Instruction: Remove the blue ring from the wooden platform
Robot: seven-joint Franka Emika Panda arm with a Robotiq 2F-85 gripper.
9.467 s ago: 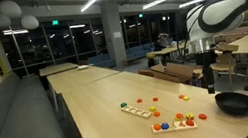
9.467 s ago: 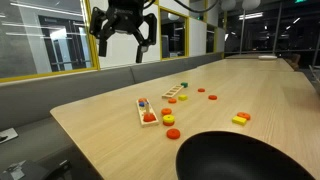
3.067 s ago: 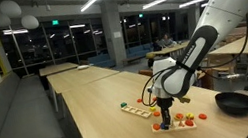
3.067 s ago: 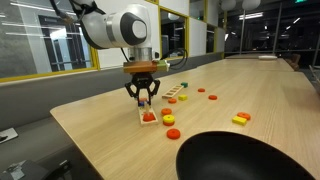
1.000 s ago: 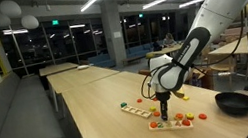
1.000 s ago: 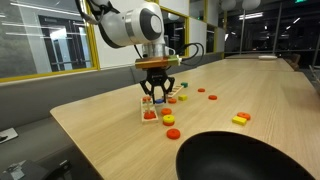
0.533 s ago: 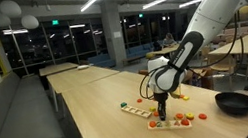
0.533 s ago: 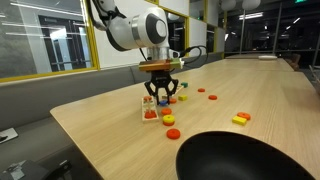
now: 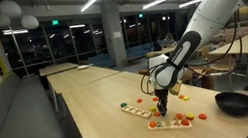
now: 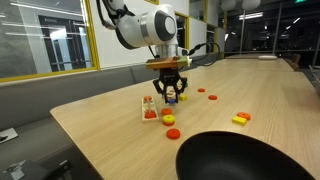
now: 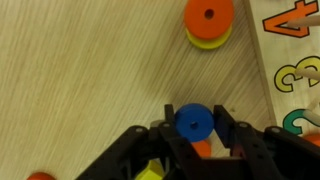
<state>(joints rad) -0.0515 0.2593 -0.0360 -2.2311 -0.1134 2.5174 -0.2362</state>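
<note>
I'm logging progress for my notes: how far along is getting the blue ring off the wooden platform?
Mostly done. The blue ring is already off the wooden platform. In the wrist view it sits clamped between the jaws with bare table under it, and in an exterior view it is held to one side of the platform. What's left is to set the ring down and open the jaws.

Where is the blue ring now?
In the wrist view the blue ring sits between the fingertips of the gripper, over bare table, left of the numbered wooden board, with an orange-on-yellow ring stack further up the picture.
</note>
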